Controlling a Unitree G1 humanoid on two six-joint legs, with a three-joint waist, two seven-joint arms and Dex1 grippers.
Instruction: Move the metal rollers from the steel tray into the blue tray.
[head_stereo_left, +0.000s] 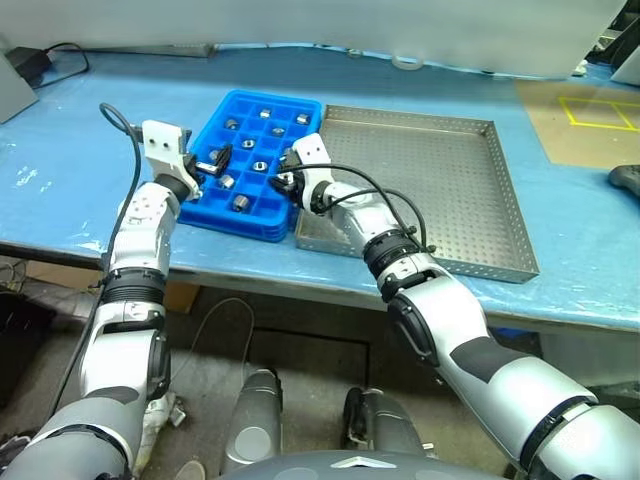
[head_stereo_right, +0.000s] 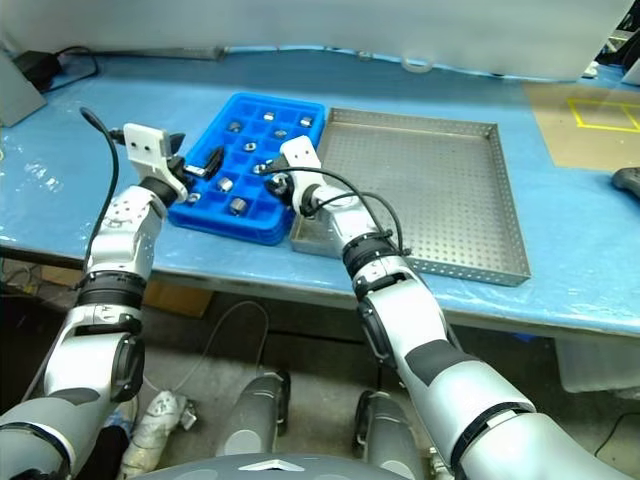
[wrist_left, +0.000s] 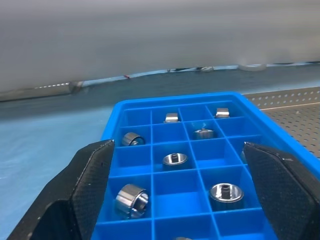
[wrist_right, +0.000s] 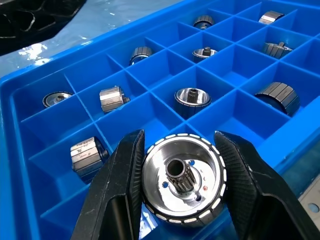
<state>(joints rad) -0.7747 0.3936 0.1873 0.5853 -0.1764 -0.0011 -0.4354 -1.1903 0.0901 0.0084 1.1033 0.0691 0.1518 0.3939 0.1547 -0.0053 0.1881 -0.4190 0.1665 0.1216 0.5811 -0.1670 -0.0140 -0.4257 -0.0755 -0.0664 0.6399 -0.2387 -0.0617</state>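
The blue tray (head_stereo_left: 205, 135) lies on the blue table, with several metal rollers (wrist_left: 131, 200) resting in its square compartments. Directly to its right lies the steel tray (head_stereo_left: 430, 190) with its perforated floor. My right gripper (wrist_right: 179, 150) is shut on one metal roller (wrist_right: 182, 182), a ribbed silvery disc with a dark toothed hub. It holds the roller just above the compartments at the blue tray's near right corner (head_stereo_left: 287, 172). At the tray's left edge my left gripper (head_stereo_left: 215, 163) stands open over the compartments, its fingers (wrist_left: 90, 190) wide apart with nothing between them.
A black cable (head_stereo_left: 118, 120) loops from my left wrist. A dark object (head_stereo_left: 625, 180) lies at the far right, nearer than a yellow taped square (head_stereo_left: 600, 112). A white ring (head_stereo_left: 405, 62) sits at the back. The table's front edge (head_stereo_left: 250, 262) runs just below both trays.
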